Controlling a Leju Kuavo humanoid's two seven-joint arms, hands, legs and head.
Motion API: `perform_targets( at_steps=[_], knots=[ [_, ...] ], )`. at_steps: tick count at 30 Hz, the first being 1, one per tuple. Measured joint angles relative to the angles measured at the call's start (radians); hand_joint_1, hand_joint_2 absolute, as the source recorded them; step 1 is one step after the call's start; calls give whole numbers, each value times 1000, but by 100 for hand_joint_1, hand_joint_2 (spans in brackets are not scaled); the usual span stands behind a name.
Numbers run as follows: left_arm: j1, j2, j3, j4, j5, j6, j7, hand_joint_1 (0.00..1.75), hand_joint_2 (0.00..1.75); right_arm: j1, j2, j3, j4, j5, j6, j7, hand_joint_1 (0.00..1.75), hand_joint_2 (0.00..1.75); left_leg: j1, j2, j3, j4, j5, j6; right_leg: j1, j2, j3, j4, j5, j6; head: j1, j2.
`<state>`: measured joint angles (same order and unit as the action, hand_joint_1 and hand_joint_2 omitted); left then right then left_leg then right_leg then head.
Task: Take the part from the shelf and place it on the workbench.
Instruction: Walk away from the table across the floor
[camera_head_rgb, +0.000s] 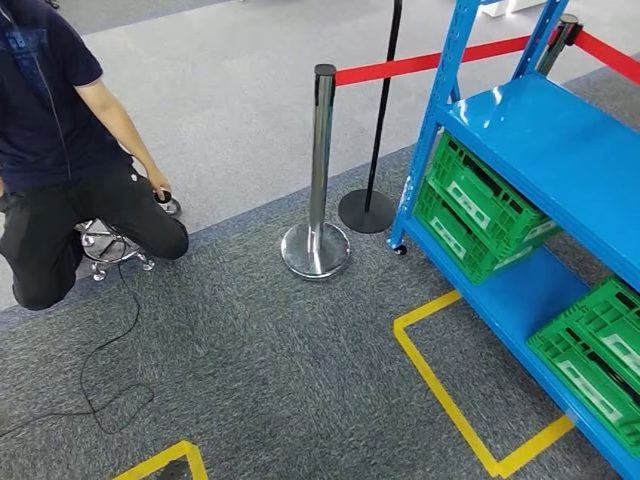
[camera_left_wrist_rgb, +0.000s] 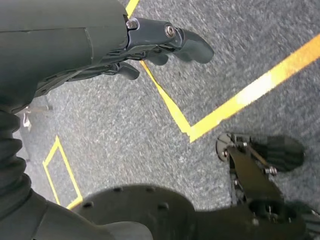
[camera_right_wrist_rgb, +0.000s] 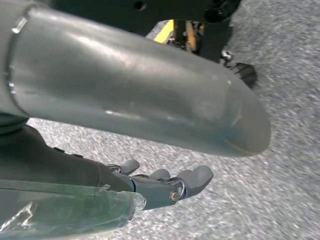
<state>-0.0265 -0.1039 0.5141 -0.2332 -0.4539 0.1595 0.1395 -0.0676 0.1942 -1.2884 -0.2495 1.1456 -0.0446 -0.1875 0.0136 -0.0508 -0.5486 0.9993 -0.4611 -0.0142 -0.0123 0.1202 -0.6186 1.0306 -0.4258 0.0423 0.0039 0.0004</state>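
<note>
A blue shelf (camera_head_rgb: 555, 150) stands at the right of the head view on grey carpet (camera_head_rgb: 249, 360), its upper deck bare and its lower deck carrying green crates (camera_head_rgb: 472, 205), one pair stacked near the shelf's front post and another pair (camera_head_rgb: 596, 355) nearer the camera. Whether a part lies in any crate cannot be told from here. Yellow tape (camera_head_rgb: 445, 395) marks an open rectangle on the carpet just in front of the shelf, and a second taped corner (camera_head_rgb: 170, 458) shows at the lower edge. A chrome post (camera_head_rgb: 321, 170) with a red belt (camera_head_rgb: 430, 62) stands beside the shelf, with a black post (camera_head_rgb: 381, 120) behind it. At the left a person (camera_head_rgb: 53, 150) in dark clothes sits on a wheeled stool, one hand at the knee holding a small black object, a black cable (camera_head_rgb: 106, 380) trailing across the carpet.

The left hand (camera_left_wrist_rgb: 151, 47) hangs over the carpet and yellow tape, fingers (camera_left_wrist_rgb: 192, 46) extended and loosely apart, holding nothing. The right hand (camera_right_wrist_rgb: 166, 182) also hangs above the carpet, fingers (camera_right_wrist_rgb: 198, 177) stretched out and empty beneath its thick thumb (camera_right_wrist_rgb: 151, 95)
</note>
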Motion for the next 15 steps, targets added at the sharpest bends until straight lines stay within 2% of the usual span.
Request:
perform_targets(
  at_steps=[2,4,5,6,7,8,9,11,12,13,15],
  knots=[
    [-1,1,1,0,-2,0,0,0,175,2,0,0,0,0,0,1,0,0,-1,21,1,-5,4,14,2,-44,-26,48,-31,7,6,0],
    [1,2,2,0,-4,0,0,0,175,-2,0,0,0,0,0,1,0,0,-6,45,1,-6,4,23,4,-96,-80,170,-95,11,11,0],
    [3,2,2,0,-5,0,0,0,175,-4,0,0,0,0,1,1,0,0,-9,58,1,-6,3,25,4,-106,-108,234,-121,12,11,0],
    [4,2,3,0,-5,1,0,0,175,-4,0,0,0,0,1,1,0,0,-11,71,2,-6,3,26,4,-111,-124,273,-132,12,11,0],
    [4,2,3,0,-5,2,0,0,175,-2,0,0,1,0,1,1,0,0,-12,83,3,-5,2,26,4,-114,-121,275,-124,11,11,0],
    [4,1,4,0,-5,3,1,0,175,-1,0,0,1,0,1,1,0,0,-13,93,4,-5,1,26,4,-117,-98,238,-101,9,11,0],
    [3,1,4,0,-5,5,1,0,175,0,0,0,1,0,1,1,0,0,-13,102,6,-5,0,24,6,-128,-60,173,-70,6,11,0],
    [3,1,5,0,-5,8,2,0,175,-4,0,0,1,0,1,1,0,0,-17,120,11,-4,-5,17,13,-166,10,49,-34,-2,11,0],
    [3,1,6,0,-5,8,3,0,175,-7,0,1,1,0,1,1,0,0,-19,128,12,-3,-7,13,17,-178,28,17,-29,-6,11,0],
    [3,1,6,0,-5,8,3,0,175,-9,0,1,1,0,1,1,0,0,-21,137,13,-2,-7,9,20,-179,32,6,-31,-11,10,0],
    [0,0,6,0,-6,7,4,0,175,-7,0,2,1,0,0,2,0,0,-19,148,15,-3,-9,-2,20,-158,31,2,-25,-23,11,0]
  ],
)
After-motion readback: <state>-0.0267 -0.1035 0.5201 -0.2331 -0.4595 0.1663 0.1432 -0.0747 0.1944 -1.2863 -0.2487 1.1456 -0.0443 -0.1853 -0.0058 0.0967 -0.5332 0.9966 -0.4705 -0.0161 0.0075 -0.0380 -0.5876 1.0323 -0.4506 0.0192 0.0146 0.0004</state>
